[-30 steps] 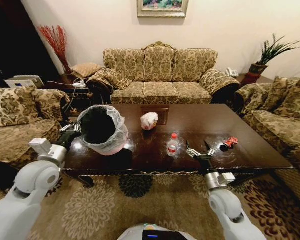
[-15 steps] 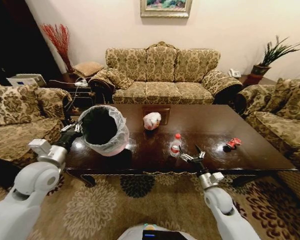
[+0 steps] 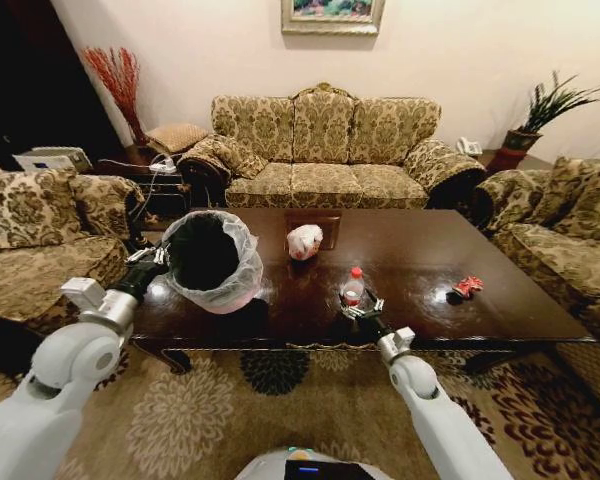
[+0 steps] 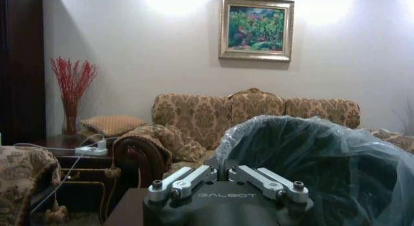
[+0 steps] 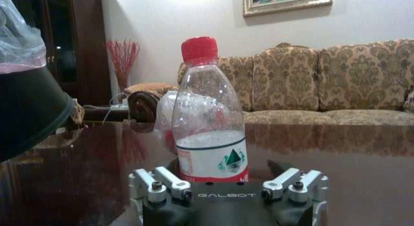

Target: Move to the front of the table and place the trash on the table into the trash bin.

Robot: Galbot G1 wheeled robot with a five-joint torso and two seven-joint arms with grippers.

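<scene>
- Right gripper (image 3: pixel 357 309) is at the table's front edge, jaws spread, one either side of the bottle's base; no clear contact with the fingers (image 5: pixel 158 180).
- Bottle (image 3: pixel 352 288) stands upright on the table (image 3: pixel 500 300), red cap on, some liquid near the label; it sits near the front edge, about mid-length.
- In the right wrist view the bottle (image 5: pixel 209 119) rises just ahead of the right gripper (image 5: pixel 228 187), with the bin's black wall (image 5: pixel 29 109) off to one side.
- Left gripper (image 3: pixel 152 262) is closed on the bin rim; left wrist view shows its fingers (image 4: pixel 181 180) pinched together against the liner edge.
- Bin (image 3: pixel 212 258) is at the table's left end, tilted with its mouth up toward the camera, liner folded over the rim.
- Pinkish-white lump (image 3: pixel 303 241) lies further back, between bin and bottle.
- Red wrapper (image 3: pixel 468 286) lies toward the right end, well apart from the bottle.
</scene>
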